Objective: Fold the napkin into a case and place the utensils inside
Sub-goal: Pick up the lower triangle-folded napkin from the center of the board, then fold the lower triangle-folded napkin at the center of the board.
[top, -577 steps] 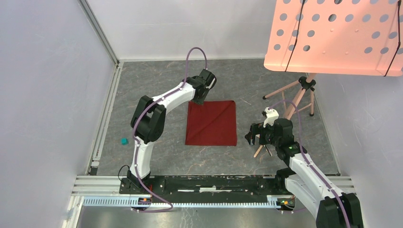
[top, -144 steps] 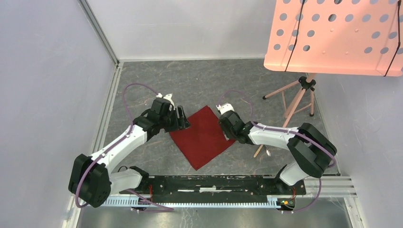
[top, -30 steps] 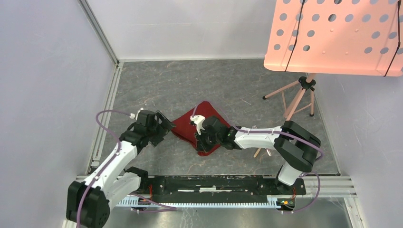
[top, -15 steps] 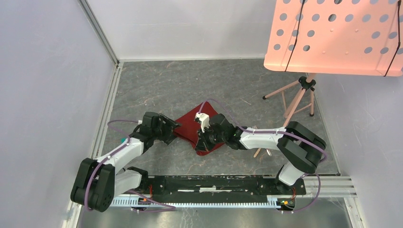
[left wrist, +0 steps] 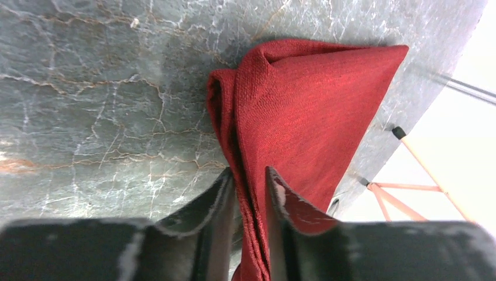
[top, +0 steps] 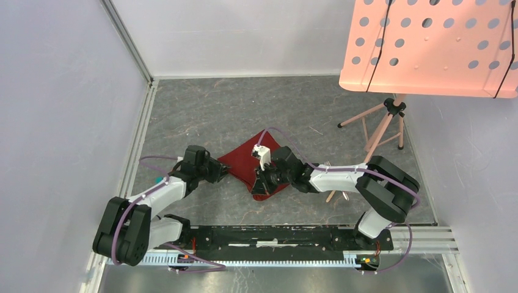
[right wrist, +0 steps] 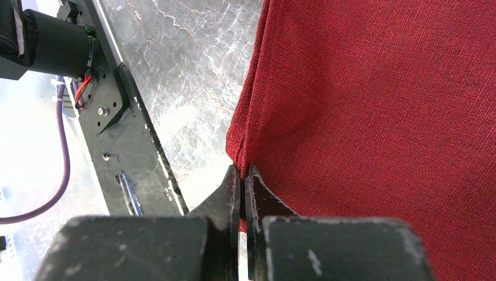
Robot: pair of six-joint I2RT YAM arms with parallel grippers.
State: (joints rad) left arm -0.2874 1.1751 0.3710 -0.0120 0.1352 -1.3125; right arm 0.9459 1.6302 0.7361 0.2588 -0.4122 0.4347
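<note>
1. My right tool [right wrist: 241, 170] has its fingers pressed together on the near edge of the napkin [right wrist: 374, 88]. Only a hairline shows between them, and the hem runs straight into the tips, so I read this as a firm pinch on the cloth.
2. My left tool [left wrist: 249, 175] stands a narrow gap apart, straddling the doubled edge of the napkin. One pad touches the cloth and a dark sliver shows beside the other. I judge the fold is caught between the fingers but not yet squeezed.
3. The napkin lies mid-surface between my two arms, doubled over into a rough triangle. One point aims away from my left wrist, and its layers gape open at the fold nearest that tool.
4. It is a soft, light, coarse-woven cloth, so I expect it to sag and crease wherever I lift it. The weave should give the pads good bite, with nothing to break. The layers may slide over each other, though.
5. The best hold is on edges and corners, taking both layers together and low to the grey marbled surface [left wrist: 88, 88]. The fold then stays aligned for the narrow case.
</note>
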